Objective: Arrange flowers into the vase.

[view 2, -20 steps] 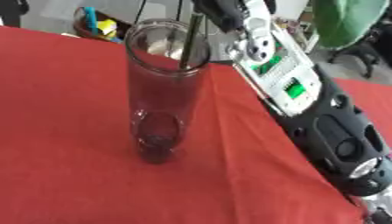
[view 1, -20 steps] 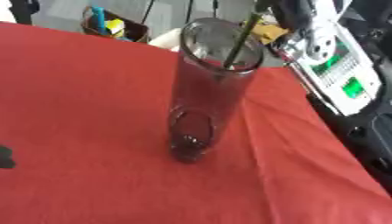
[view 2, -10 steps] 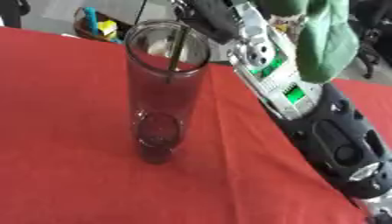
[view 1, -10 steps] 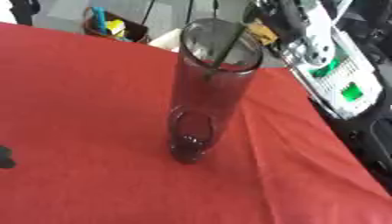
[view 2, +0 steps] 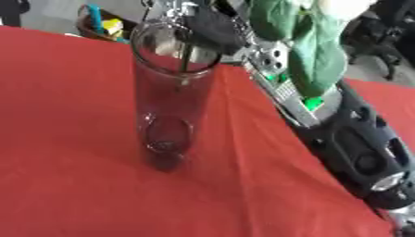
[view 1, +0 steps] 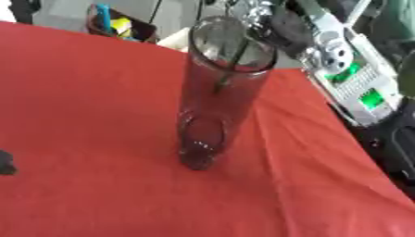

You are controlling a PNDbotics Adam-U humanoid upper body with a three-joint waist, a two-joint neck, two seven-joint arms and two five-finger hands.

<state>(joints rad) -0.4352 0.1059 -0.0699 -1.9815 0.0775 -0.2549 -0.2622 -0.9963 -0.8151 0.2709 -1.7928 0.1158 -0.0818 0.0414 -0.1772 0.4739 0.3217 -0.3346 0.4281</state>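
Observation:
A tall clear glass vase (view 1: pixel 215 106) stands upright on the red tablecloth (view 1: pixel 89 102). A thin dark green flower stem (view 1: pixel 235 58) slants down through its mouth, and the lower end hangs inside the upper part of the glass. My right hand (view 2: pixel 207 23), black and silver, sits just above and behind the rim, curled on the stem. Large green leaves (view 2: pixel 312 60) and a bit of white bloom (view 2: pixel 348 7) show close to the camera in the right eye view. A dark bit of my left hand (view 1: pixel 5 163) shows at the left edge.
My right forearm (view 1: pixel 356 88), with green lights, stretches along the table's right edge. Beyond the far edge at the back left stands a dark holder (view 1: pixel 113 25) with blue and yellow items. Red cloth lies bare on the left and in front of the vase.
My right hand has moved left and down to the vase's rim, and the stem has slid deeper into the glass. The leaves have swung into the right eye view.

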